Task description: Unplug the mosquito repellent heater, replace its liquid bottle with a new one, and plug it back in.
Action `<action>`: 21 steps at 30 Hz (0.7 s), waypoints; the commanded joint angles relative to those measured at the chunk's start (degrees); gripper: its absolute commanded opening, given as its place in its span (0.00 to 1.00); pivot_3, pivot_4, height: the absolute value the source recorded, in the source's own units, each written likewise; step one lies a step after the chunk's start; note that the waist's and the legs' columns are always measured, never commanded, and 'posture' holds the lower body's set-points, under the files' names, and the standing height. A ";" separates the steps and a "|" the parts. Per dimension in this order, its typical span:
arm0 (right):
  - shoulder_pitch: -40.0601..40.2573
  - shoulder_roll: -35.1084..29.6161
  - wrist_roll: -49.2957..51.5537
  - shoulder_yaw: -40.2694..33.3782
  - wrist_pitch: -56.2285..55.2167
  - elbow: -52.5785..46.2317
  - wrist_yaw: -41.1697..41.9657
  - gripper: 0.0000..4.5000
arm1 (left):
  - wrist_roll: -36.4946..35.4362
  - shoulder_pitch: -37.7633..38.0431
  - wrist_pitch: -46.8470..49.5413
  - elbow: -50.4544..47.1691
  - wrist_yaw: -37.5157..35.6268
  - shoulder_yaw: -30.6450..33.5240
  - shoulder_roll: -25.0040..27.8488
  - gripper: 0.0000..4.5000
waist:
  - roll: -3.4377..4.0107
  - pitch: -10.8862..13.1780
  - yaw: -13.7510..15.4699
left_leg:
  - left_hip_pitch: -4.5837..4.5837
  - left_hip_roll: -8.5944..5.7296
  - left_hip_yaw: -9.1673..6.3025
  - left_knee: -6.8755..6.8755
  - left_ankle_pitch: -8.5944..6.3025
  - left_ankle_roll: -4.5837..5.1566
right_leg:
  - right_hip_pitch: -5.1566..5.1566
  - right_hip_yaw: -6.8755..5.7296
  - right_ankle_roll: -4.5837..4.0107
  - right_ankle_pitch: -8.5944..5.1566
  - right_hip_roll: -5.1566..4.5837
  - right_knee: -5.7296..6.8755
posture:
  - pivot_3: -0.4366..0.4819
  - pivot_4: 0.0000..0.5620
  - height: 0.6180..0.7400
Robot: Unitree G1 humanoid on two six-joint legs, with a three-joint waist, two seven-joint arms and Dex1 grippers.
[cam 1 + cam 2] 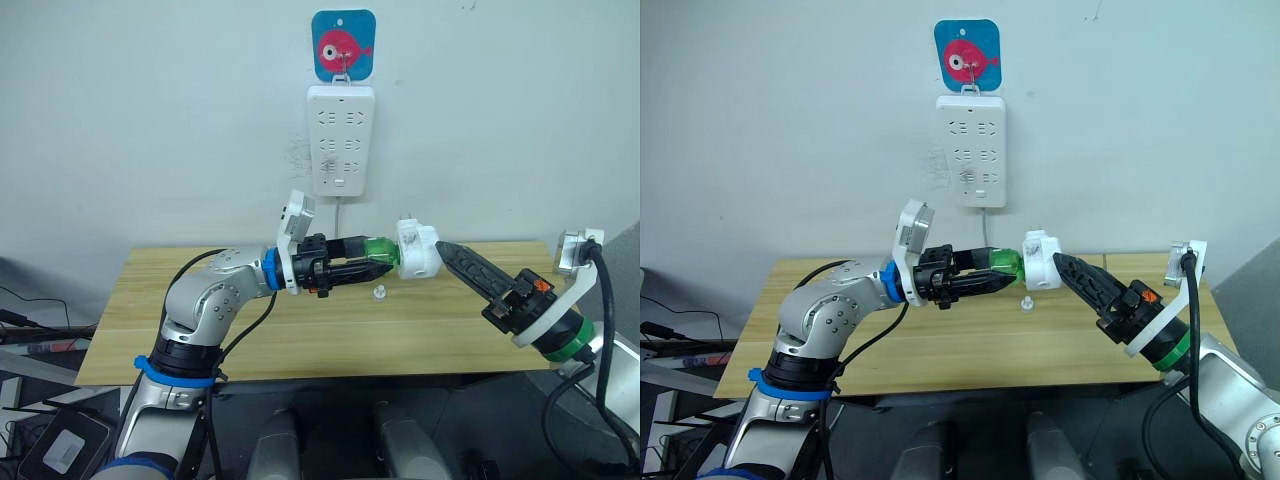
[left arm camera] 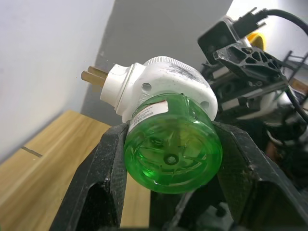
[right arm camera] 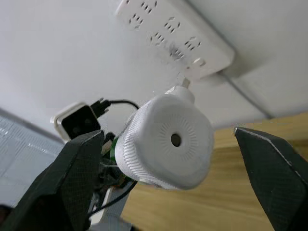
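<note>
The left gripper is clamped on the green bottle, which is seated in the heater held in the air above the table, well below the power strip at 12 o'clock. The bottle-and-heater axis runs 9 to 3 o'clock, prongs pointing up. The right gripper stands wide open around the heater's face, seemingly not touching.

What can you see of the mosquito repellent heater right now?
The mosquito repellent heater is a small white rounded plastic unit, unplugged and held in the air above the wooden table. Its face has a round centre hole, and two metal prongs stick out. A green liquid bottle is attached, clamped by the left gripper.
</note>
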 commanded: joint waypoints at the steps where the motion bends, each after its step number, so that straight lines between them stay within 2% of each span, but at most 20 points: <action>1: 0.38 -4.35 5.29 -0.09 2.61 0.91 6.38 1.00 | -1.52 -2.51 -0.23 -0.07 -4.04 -0.52 0.68 0.51 | -0.01 -0.01 0.01 | 0.00 0.00 0.00 0.00 0.00 0.00 | 0.01 0.00 0.00 0.00 0.00 -0.01 | 0.30 0.30 1.00; 9: -3.66 -11.62 5.38 3.09 9.51 8.21 18.02 1.00 | -0.90 -2.64 -1.02 -1.15 -9.73 -2.17 2.84 0.51 | -0.04 -0.07 0.01 | 0.04 0.02 0.02 0.00 0.00 0.01 | 0.02 0.01 0.00 0.00 0.02 -0.01 | 0.32 0.29 1.00; 21: -10.35 -10.45 5.38 7.85 13.75 12.98 22.13 1.00 | 0.97 1.12 -5.36 -1.90 -13.17 -3.16 4.52 0.51 | -0.05 -0.08 0.20 | 0.03 0.05 0.01 0.00 0.00 0.00 | 0.02 0.00 0.00 0.00 0.04 -0.02 | 0.35 0.30 1.00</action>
